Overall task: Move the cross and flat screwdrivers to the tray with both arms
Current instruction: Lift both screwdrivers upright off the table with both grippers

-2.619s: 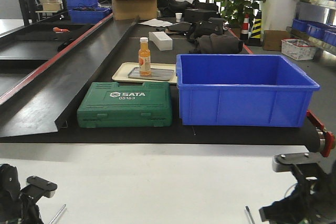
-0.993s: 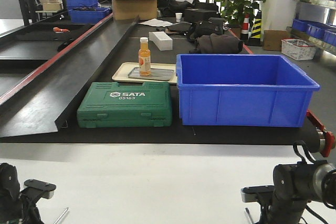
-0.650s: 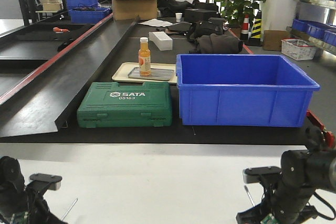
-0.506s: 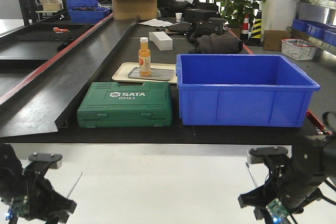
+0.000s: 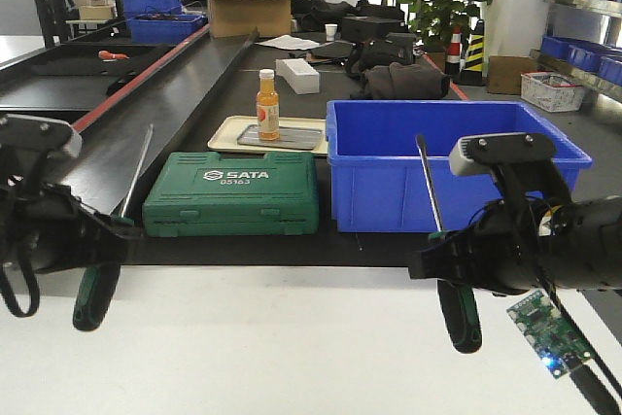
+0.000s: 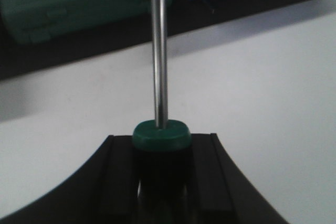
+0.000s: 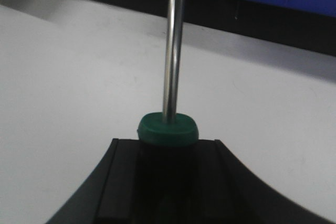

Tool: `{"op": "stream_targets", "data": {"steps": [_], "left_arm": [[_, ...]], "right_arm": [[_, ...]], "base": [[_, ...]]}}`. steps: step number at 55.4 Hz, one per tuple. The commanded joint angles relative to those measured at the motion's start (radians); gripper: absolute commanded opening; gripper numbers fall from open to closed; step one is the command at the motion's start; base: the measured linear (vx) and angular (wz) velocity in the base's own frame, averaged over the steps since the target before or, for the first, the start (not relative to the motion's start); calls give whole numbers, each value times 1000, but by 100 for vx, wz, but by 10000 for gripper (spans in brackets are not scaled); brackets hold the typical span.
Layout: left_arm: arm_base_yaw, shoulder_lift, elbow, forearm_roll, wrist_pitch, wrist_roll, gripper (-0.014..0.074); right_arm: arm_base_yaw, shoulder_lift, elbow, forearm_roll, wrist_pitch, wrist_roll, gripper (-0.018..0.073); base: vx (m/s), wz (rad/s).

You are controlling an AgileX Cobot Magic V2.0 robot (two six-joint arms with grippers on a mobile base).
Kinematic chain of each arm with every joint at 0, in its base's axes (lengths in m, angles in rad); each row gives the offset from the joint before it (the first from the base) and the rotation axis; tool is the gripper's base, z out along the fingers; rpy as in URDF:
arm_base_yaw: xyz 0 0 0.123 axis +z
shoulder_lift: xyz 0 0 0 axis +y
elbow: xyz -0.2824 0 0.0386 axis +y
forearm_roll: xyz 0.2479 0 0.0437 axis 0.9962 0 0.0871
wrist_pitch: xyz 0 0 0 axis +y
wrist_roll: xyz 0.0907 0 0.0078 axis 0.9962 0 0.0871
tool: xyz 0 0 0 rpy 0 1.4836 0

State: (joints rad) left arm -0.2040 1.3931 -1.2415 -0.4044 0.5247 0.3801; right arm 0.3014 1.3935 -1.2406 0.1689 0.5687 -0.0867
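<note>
My left arm is black and bulky, with a silver-grey box on top and a black cable looping beneath it. My right arm is black too and carries its own silver-grey box with rounded corners. Under it hangs a small green circuit board, a blue light glowing at its near end. Close up, my left fingers and right fingers are matt black, with straight grooves running lengthwise and outer edges that flare outward.
</note>
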Motion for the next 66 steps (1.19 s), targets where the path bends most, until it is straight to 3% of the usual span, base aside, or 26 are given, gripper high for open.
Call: {"op": "stream_targets", "data": {"steps": [1,16,35,66], "left_arm": [[-11,-98,-24,-41,-101,-12,0],[-11,-199,-24,-65,-86,-38,1],[-9,-202,-24,-73,-11,-38,3],[-9,-202,-24,-73,-11,-37,3]], "right_arm": [[27,-82,-27,2,-107,20,-8],[45,-176,-27,2,-135,3,-8],[45,-186,-27,2,-156,1,-8],[45,-186,-27,2,-157,1,-8]], "base": [[0,0],[0,0],[0,0],[0,0]]}}
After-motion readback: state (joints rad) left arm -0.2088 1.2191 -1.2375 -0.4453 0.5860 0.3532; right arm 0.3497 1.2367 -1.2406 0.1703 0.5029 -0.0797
